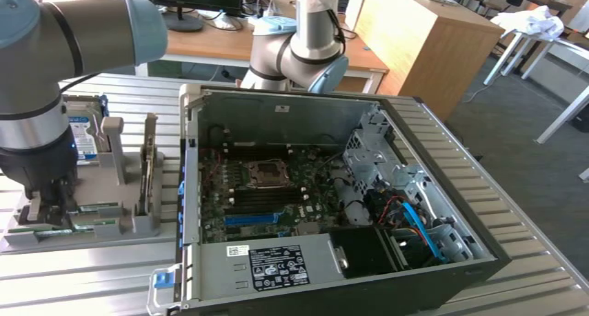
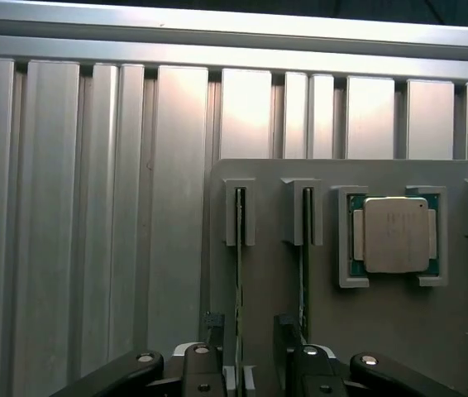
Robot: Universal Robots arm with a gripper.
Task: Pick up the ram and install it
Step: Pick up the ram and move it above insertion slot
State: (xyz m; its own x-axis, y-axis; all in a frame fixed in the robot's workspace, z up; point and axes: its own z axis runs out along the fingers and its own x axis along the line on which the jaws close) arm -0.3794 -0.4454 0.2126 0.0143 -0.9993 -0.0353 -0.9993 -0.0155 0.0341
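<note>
**Over the parts holder, jaws half open astride the ram**

Between my fingertips stands the ram [image 2: 240, 273], with a gap on either side. My gripper [image 2: 248, 335] is about half open and holds nothing. My black fingers [image 2: 288, 331] flank the stick and neither one touches it. The ram sits on its long edge, so from the wrist I see it as a thin dark-green line. Its far end is seated in a slotted post, and its faces are turned away, so I can read no label.

Just beside it, past one finger, a second stick [image 2: 305, 248] stands parallel in its own slot. Both sticks rest in a matte grey holder [image 2: 271, 281], blocky and square-cornered like moulded plastic.

Farther along the holder, a processor [image 2: 395, 234] lies flat in a square cradle. It has a dull silver lid on a green board, and the marks on the lid are too faint to read. Under everything runs a ribbed metal table [image 2: 93, 215] of long, shiny slats.

From the exterior view, a hard drive [image 1: 85, 133] with a blue-and-white label stands on edge at the back of the holder. To the exterior view's right lies an open computer case [image 1: 368, 119], with bare steel walls around a dark motherboard [image 1: 267, 202]. The white label [image 1: 276, 266] on its power supply carries print too small to make out. Beyond the table stands a wooden desk [image 1: 414, 40].
</note>
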